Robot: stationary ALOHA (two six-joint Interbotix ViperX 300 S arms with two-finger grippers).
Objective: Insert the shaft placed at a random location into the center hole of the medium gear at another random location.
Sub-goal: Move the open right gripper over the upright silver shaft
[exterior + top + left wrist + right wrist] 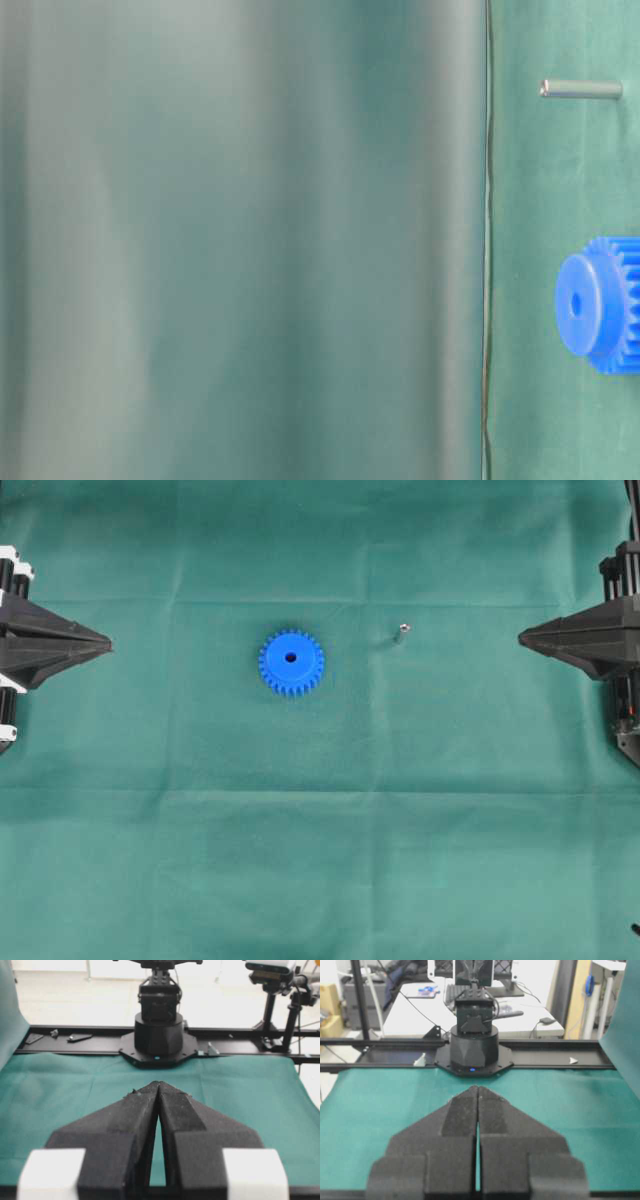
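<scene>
The medium gear [291,662], bright blue and toothed, lies flat on the green cloth near the middle, its dark center hole [291,658] facing up. The shaft [401,633], a tiny silvery pin, stands upright on the cloth to the gear's right, apart from it. The table-level view shows the gear [600,304] with its hole [576,303] and the shaft [581,89]. My left gripper [108,640] is shut and empty at the far left edge; it also shows in the left wrist view [158,1083]. My right gripper [521,637] is shut and empty at the far right; it also shows in the right wrist view [477,1087].
Green cloth [320,860] covers the whole table. A blurred green surface [240,240] fills most of the table-level view. Each wrist view shows the opposite arm's black base [157,1035] [473,1045] beyond the cloth's far edge.
</scene>
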